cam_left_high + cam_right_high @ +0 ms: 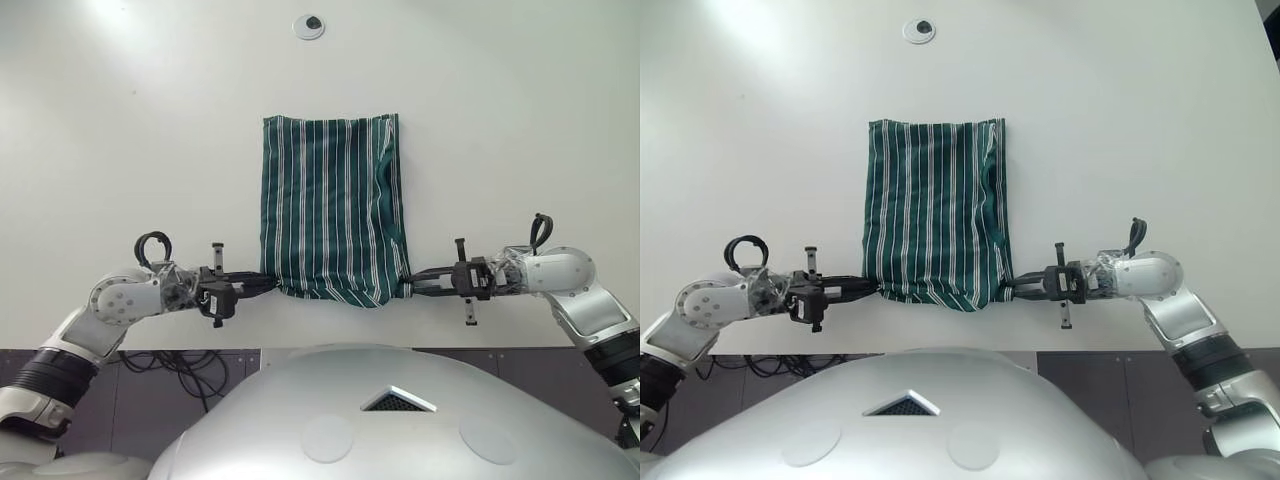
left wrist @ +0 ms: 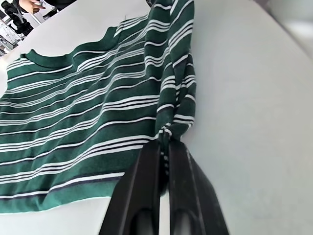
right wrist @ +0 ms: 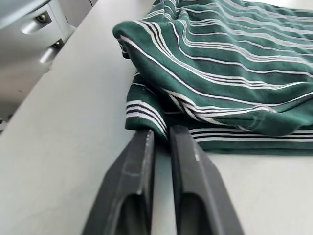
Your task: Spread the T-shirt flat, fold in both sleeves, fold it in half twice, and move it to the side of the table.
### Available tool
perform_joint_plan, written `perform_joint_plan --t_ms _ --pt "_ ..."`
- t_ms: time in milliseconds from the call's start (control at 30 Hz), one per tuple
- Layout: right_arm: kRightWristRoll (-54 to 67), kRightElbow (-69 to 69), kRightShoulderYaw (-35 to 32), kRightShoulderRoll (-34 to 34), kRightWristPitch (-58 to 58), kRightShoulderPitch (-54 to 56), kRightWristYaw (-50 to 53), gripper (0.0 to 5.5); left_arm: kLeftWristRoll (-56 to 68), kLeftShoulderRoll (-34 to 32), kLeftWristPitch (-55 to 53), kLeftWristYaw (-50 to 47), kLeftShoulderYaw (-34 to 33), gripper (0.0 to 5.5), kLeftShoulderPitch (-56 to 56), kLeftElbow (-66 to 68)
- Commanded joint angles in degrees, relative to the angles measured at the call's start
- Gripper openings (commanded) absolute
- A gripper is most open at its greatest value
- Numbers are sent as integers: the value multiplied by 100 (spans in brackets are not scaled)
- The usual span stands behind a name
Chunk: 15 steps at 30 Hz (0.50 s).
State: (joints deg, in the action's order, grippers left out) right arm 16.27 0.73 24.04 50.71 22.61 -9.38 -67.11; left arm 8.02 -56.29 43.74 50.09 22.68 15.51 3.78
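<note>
Table (image 1: 120,150): white; the T-shirt is laid on it.
T-shirt (image 1: 330,205): green, white-striped, folded into a narrow panel.
Left gripper (image 1: 262,284): jaws clamped on the T-shirt's near left corner.
Right gripper (image 1: 412,281): jaws narrow, seemingly pinched on the T-shirt's near right corner.
Round fitting (image 1: 309,26): set beyond the T-shirt's far edge.

bright even light, soft glare on the white table (image 1: 110,20), faint shadows.
</note>
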Motion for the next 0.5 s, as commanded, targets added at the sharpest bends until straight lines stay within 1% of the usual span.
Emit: perform_joint_plan --t_ms 33,67,167,333,433,500 --pt "-371 85 -238 77 28 -54 62 113 -20 55 -115 137 -156 0 -29 -28" --pt "-535 133 -283 60 150 -81 126 122 -24 73 -119 160 -179 0 -11 -48" --pt "-883 241 -363 -30 619 -159 298 175 -47 130 -124 205 -231 0 40 -89" --pt "-977 294 -401 -163 1139 -278 460 237 -72 187 -147 248 -315 0 103 -118" --pt "-1261 346 -348 -314 1626 -224 673 237 -79 247 -168 281 -353 0 116 -128" --pt "-1818 428 -298 -400 2009 -167 913 237 -81 273 -165 311 -374 0 114 -104"
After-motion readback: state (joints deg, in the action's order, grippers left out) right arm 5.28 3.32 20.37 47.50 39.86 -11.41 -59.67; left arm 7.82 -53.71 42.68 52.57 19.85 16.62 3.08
